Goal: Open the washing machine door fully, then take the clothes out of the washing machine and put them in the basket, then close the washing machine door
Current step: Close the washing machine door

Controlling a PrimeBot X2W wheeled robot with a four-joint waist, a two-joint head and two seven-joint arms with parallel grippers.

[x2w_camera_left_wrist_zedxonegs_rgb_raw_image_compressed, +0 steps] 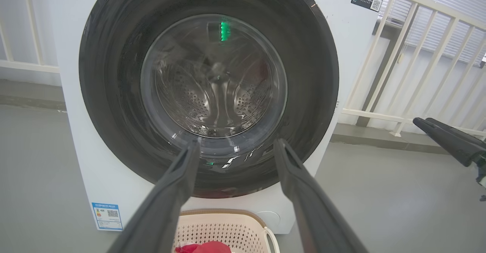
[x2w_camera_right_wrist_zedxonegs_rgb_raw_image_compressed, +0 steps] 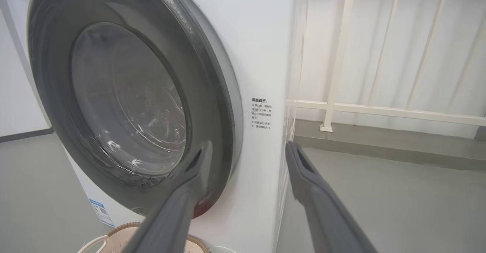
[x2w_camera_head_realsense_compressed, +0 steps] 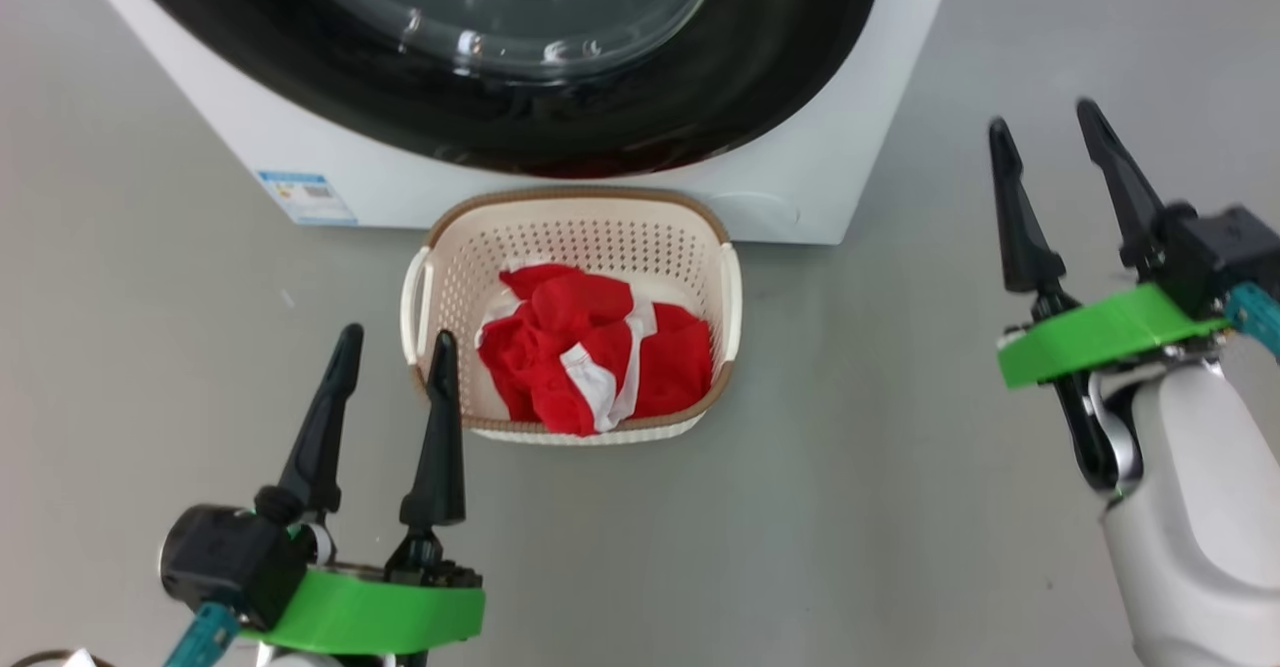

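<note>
The white washing machine (x2w_camera_head_realsense_compressed: pixel 800 177) fills the top of the head view, its round black washing machine door (x2w_camera_head_realsense_compressed: pixel 520 97) lying flat against the front, shut. Red clothes (x2w_camera_head_realsense_compressed: pixel 590 362) with white trim lie in the cream basket (x2w_camera_head_realsense_compressed: pixel 570 212) on the floor just before the machine. My left gripper (x2w_camera_head_realsense_compressed: pixel 395 342) stands open at the basket's near left corner, holding nothing. Well to the right of the basket and the machine, my right gripper (x2w_camera_head_realsense_compressed: pixel 1045 117) is open and empty. The left wrist view looks straight at the door (x2w_camera_left_wrist_zedxonegs_rgb_raw_image_compressed: pixel 114 93), steel drum behind its glass. The right wrist view shows the door (x2w_camera_right_wrist_zedxonegs_rgb_raw_image_compressed: pixel 49 105) from the right.
Bare grey floor (x2w_camera_head_realsense_compressed: pixel 900 507) lies around the basket and machine. A white railing (x2w_camera_right_wrist_zedxonegs_rgb_raw_image_compressed: pixel 341 55) runs along the wall to the right of the machine. A blue label (x2w_camera_head_realsense_compressed: pixel 305 195) sits low on the machine's front left.
</note>
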